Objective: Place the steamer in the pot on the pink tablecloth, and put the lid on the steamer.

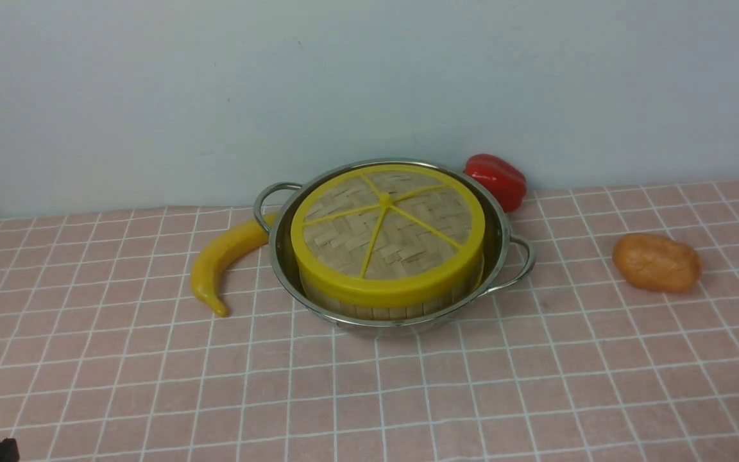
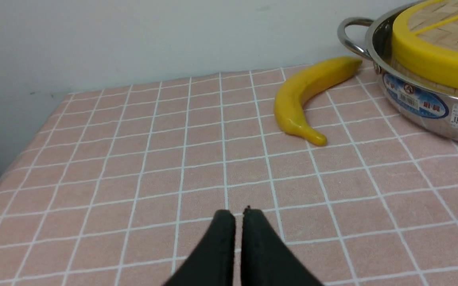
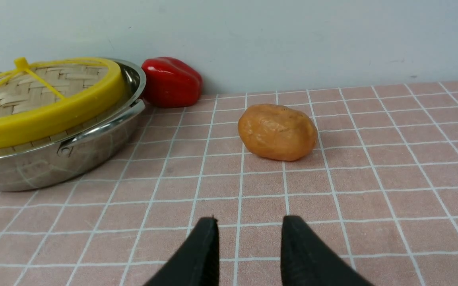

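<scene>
The shiny pot stands on the pink tablecloth near the back wall. Inside it sits the steamer, only its slatted side showing under the lid, which lies flat on top with its yellow rim and spokes. My left gripper hovers low over the cloth, well to the near left of the pot, its fingers almost touching with a thin slit and nothing between them. My right gripper is open and empty over the cloth, to the near right of the pot.
A yellow banana lies against the pot's left side. A red pepper sits behind the pot by the wall. An orange-brown potato lies to the pot's right. The cloth's left edge drops off beside the left gripper.
</scene>
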